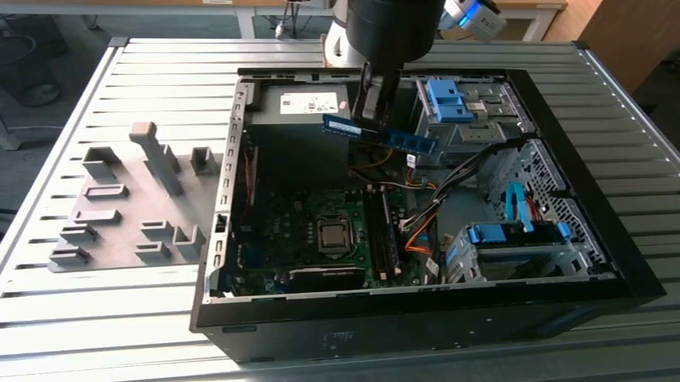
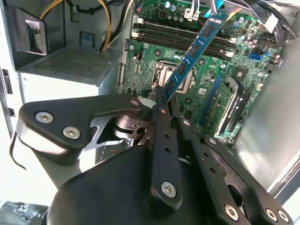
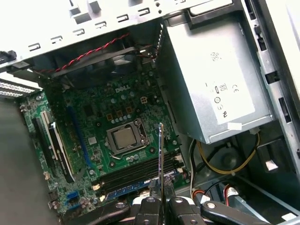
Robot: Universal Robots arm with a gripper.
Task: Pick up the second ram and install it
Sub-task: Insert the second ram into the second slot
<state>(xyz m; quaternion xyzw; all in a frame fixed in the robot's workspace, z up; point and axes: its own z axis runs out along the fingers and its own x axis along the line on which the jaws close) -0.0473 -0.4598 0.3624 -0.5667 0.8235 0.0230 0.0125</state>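
Exterior view: jaws clenched on second ram [image 1: 409,141], stick tilted, suspended above motherboard [image 1: 287,227] inside open computer case [image 1: 372,322].

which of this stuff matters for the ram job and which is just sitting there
Job:
- second ram, held in the gripper
- memory slots on the motherboard

Just there:
- grey holder blocks on the table
- blue drive latches
- power supply
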